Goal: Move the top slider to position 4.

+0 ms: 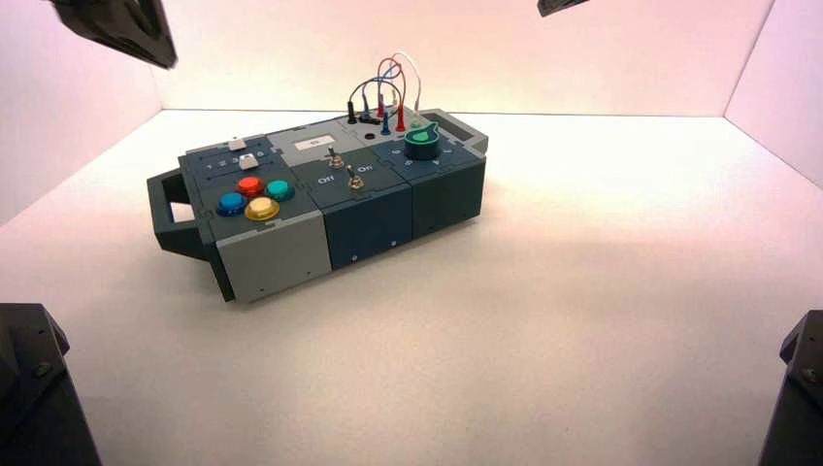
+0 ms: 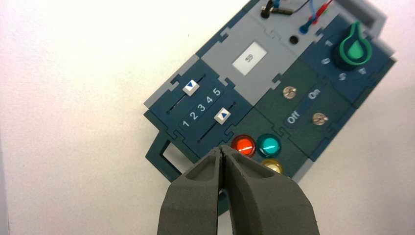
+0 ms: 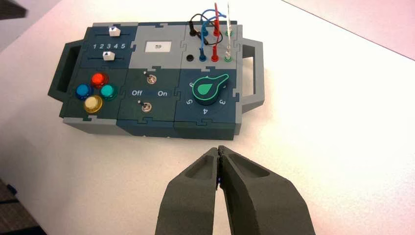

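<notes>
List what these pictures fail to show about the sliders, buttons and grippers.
- Blue button: hidden in the left wrist view behind the shut left gripper; the yellow button is half covered.
- Numerals beside the top slider: too small to read in the high view.
- Right gripper: cut off at the high view's top edge.

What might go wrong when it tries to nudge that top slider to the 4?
The two slider caps look alike and sit near each other, so the shut left gripper could push the lower slider instead of the top slider. The numerals are packed tightly; a slightly long push may overshoot position 4. The right gripper hangs shut away from the box, idle.
</notes>
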You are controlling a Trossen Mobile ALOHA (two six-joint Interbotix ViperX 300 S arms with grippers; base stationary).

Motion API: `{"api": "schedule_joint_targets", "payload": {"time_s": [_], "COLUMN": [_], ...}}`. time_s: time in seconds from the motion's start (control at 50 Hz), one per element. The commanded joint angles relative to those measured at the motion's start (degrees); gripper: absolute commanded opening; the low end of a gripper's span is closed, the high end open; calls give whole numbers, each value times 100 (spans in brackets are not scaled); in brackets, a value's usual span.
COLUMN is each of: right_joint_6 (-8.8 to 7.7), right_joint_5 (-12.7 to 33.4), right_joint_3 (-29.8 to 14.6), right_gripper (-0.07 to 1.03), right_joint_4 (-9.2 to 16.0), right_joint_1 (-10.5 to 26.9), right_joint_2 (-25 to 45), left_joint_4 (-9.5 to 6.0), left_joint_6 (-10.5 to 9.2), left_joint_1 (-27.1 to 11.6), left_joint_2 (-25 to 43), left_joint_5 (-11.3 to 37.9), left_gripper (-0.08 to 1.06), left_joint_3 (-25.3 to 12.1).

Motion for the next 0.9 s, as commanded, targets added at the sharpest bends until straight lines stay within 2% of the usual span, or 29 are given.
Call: {"api": "schedule_joint_targets", "payload": {"time_s": [0.02,0.34,0.6,0.9], "right_joint_6": [9,9,9,9], "right_joint_5": [-53,-53,-44,-26], "right_joint_3": [-88,-62,-44,-53], "right_gripper": [-2,-2,-2,-2], "right_joint_4": [-9,-9,-35,-70], "right_joint_1": [18,9,0,0], "right_joint_2": [-44,-44,-62,-88], "left_joint_4": [44,35,44,79], "left_joint_6": [44,44,44,44], "left_joint_1": [18,26,53,352], "left_joint_2": [431,1714,2303,2399], "left_joint_5": [-185,-246,-246,-237], "left_gripper": [-3,-3,-3,-3], "left_joint_3": [-360,-1063,-1248,-1310]}}
